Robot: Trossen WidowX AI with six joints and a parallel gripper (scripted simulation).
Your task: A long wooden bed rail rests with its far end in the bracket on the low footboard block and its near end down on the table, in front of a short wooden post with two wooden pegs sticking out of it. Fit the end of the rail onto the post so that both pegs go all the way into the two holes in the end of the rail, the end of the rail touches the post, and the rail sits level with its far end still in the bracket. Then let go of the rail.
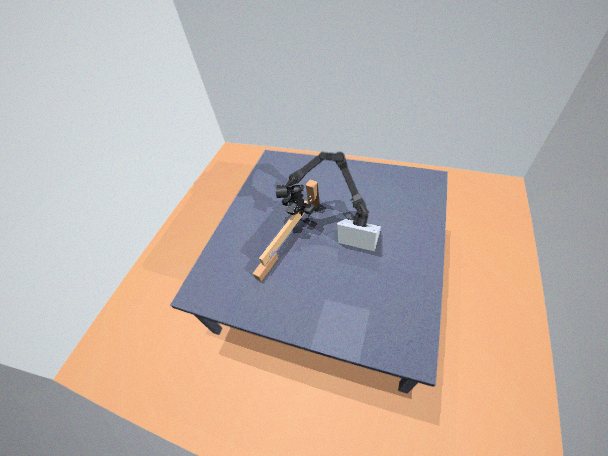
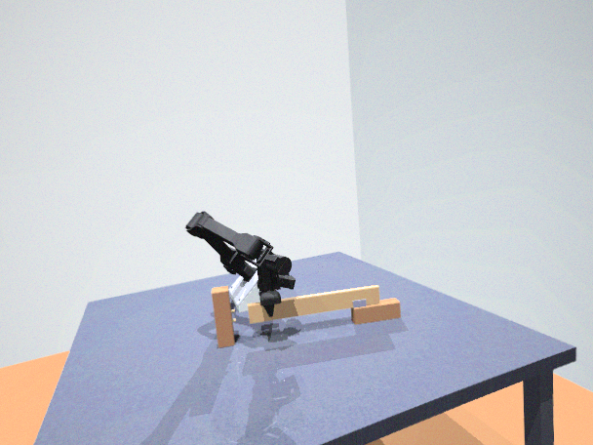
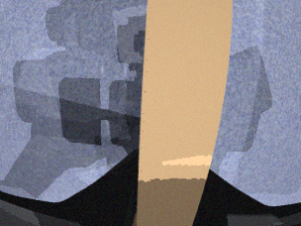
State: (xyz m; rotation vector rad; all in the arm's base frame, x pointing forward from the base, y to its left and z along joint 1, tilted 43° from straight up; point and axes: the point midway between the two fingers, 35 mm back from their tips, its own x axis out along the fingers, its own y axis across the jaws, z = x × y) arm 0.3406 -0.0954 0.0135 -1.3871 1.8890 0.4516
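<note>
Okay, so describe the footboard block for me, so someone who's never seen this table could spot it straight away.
Start at the dark blue table and follow the long wooden rail away from the black gripper that is shut on it. The footboard block lies under the rail's far end. Unlike the upright post at the other end, it is low, lies flat, and is a darker orange-brown than the rail.
</note>
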